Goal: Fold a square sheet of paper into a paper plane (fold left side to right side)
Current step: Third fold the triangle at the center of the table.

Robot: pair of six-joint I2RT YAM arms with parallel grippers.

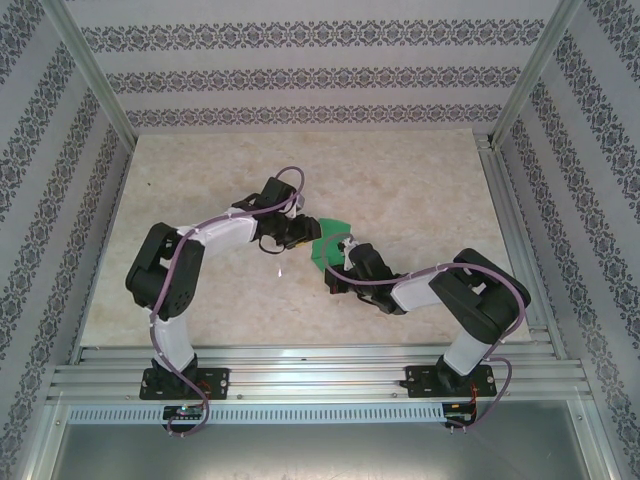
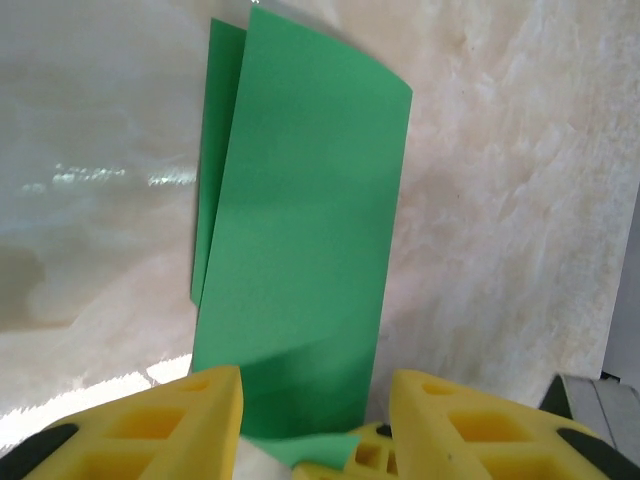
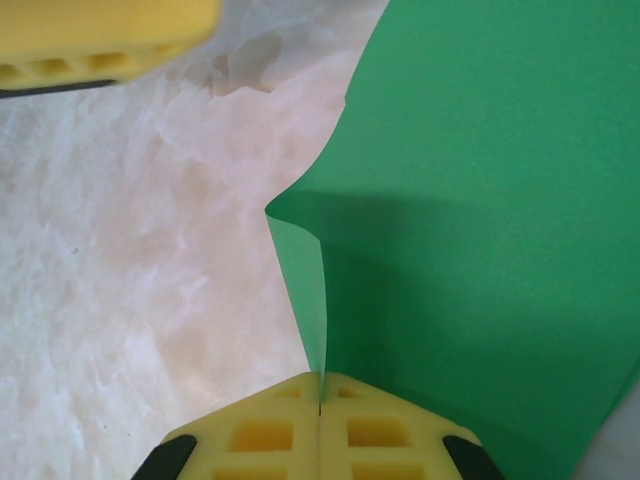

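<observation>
pinching green paper [image 3: 480, 200], marble tabletop [image 1: 400, 180], patterned walls [image 1: 300, 70] around

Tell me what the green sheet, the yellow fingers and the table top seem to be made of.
Green sheet: thin matte paper, likely; it curls and holds a fold.
Yellow fingers: moulded plastic or firm foam, matte, with square hollows; hard to tell which.
Table top: glossy stone-look slab, veined cream, reflecting light.

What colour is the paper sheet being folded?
The square sheet of paper is plain bright green, unmarked; best seen in the left wrist view.
</observation>
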